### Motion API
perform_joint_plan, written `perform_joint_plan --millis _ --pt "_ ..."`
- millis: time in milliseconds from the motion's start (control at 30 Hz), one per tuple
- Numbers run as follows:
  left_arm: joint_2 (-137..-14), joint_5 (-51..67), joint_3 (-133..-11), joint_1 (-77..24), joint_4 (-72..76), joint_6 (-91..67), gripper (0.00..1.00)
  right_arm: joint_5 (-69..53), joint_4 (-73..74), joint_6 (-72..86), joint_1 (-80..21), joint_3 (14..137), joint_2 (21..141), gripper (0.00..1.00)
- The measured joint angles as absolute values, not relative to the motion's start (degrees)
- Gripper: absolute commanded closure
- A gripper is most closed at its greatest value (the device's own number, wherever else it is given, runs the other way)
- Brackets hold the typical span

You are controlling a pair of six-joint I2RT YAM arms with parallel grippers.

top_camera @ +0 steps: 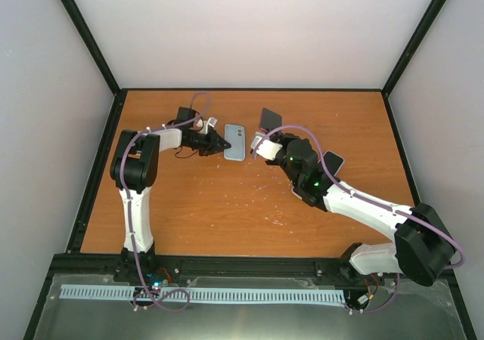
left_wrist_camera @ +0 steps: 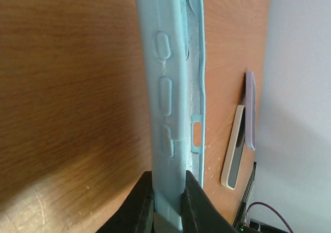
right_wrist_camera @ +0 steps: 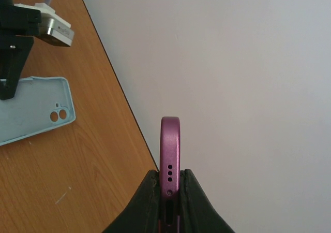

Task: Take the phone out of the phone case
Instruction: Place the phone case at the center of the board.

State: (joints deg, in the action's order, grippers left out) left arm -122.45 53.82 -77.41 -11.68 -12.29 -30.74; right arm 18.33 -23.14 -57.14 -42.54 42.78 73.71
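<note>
Wood-grain table [top_camera: 227, 211] fills the overhead view, the two arms reaching in from its near edge. At about 10 o'clock from the table's middle, the left gripper [top_camera: 224, 143] points toward 3 o'clock, its jaws drawn narrow and pinched on the long side wall of the light blue phone case [top_camera: 236, 142]. The left wrist view shows that wall on edge, running away from between the two black fingers [left_wrist_camera: 142, 197], with the moulded button bumps facing the camera. The case is empty, its two camera cutouts toward 12 o'clock, and it is held just above the wood. At 3 o'clock from the case, just beside it, is the right gripper [top_camera: 262, 137], clamped tight on the purple phone [top_camera: 271, 119]. The phone is out of the case and clear of it, held off the table at about 1 o'clock from the case. In the right wrist view its rounded end [right_wrist_camera: 170, 145] sticks up between the fingers. At 4 o'clock from that gripper, beside the right arm, a dark flat thing [top_camera: 333, 161] lies on the table; what it is cannot be told.
</note>
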Motion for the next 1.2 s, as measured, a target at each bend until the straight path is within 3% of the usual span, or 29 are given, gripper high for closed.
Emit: perform_joint_plan --millis 233,300,500,800,1200 --pt "-123.8 52.2 -77.0 -12.9 -13.2 -30.9 0.98 18.0 -22.3 -56.1 -42.0 42.8 73.7 0.97" --pt "-123.8 51.8 -76.2 -13.2 -13.1 -31.0 0.94 17.5 -22.1 -56.1 -42.0 42.8 73.7 0.97" --pt "-123.4 50.9 -73.6 -13.6 -12.6 -31.5 0.52 16.9 -21.7 -55.6 -42.0 42.8 73.7 0.97" --pt "-117.9 46.6 -71.7 -13.9 -13.1 -31.4 0.01 14.9 -21.6 -55.4 -41.8 42.8 73.9 0.97" --pt "-101.0 45.8 -62.8 -9.5 -13.9 -29.4 0.00 13.2 -27.0 -60.1 -42.4 43.2 77.5 0.97"
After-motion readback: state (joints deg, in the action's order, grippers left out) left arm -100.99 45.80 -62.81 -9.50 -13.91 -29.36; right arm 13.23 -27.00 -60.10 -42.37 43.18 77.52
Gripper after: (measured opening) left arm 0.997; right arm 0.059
